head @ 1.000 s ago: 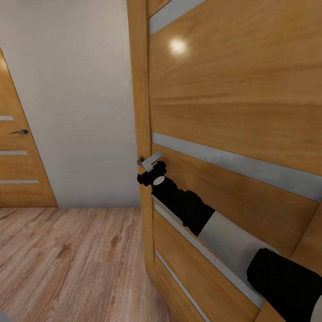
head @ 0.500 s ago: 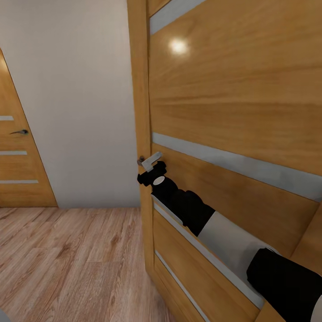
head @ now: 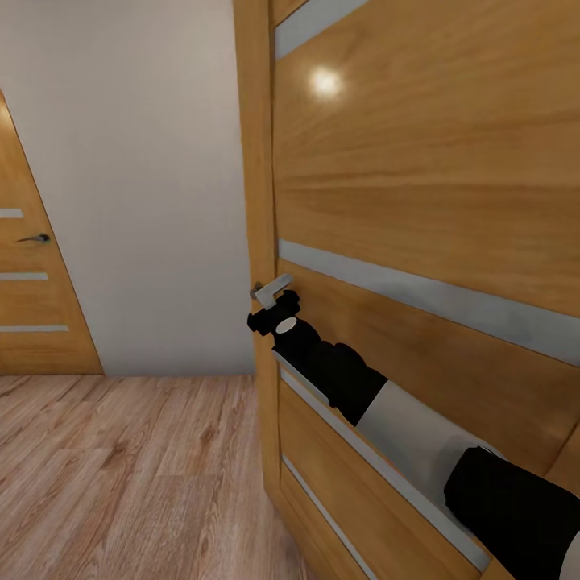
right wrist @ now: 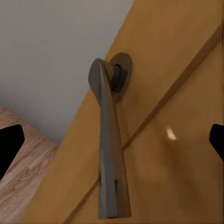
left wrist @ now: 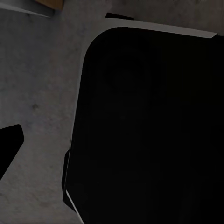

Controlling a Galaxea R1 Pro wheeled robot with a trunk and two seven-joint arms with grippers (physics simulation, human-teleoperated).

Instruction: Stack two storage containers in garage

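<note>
I see a wooden door point(head: 419, 209) with pale stripes close ahead, beige wall point(head: 137, 177), plank floor point(head: 121, 475).

Honey-wood door point(head: 419, 177) with pale grey stripes, grey metal handle point(right wrist: 108, 154), beige wall point(head: 137, 161)

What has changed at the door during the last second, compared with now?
The near wooden door shifted slightly: its edge and pale stripes sit a little further right in the head view, as if it swung a bit. The right pincer stays at the lever handle, its fingers spread on either side of it. The far door, wall and plank floor look unchanged.
</note>
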